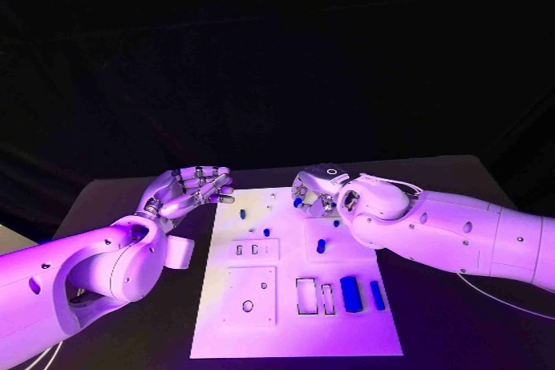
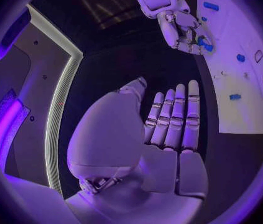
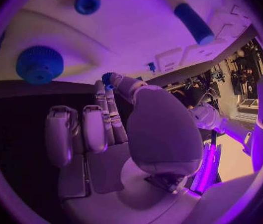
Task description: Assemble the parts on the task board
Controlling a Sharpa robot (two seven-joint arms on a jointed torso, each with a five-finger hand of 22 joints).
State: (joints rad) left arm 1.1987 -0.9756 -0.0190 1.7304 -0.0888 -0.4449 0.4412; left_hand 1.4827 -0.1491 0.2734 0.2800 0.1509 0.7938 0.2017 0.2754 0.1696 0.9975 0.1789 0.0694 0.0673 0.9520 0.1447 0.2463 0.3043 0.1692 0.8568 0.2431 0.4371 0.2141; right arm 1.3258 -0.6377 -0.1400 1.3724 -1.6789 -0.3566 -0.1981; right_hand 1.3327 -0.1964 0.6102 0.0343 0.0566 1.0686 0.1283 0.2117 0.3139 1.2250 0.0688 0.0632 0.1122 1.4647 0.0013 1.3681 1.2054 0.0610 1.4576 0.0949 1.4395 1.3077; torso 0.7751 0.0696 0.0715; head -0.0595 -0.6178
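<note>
On the surface: black surface (image 1: 463,322), with everything else resting on it or hovering over it.
Task board: white task board (image 1: 289,322) lies at the middle of the surface, between the two arms.
Right robot hand: right robot hand (image 1: 314,195) is over the board's far end, fingers curled in, pinching a small blue part (image 2: 206,45) at its fingertips.
Left robot hand: left robot hand (image 1: 191,189) hovers just off the board's far left corner, fingers apart and lightly bent, holding nothing.
Long parts: two blue bars (image 1: 350,294) lie side by side near the board's right edge, next to rectangular slots.
Small parts: a blue peg (image 1: 321,245) sits mid-board; smaller blue pieces (image 1: 266,232) lie toward the far end.
</note>
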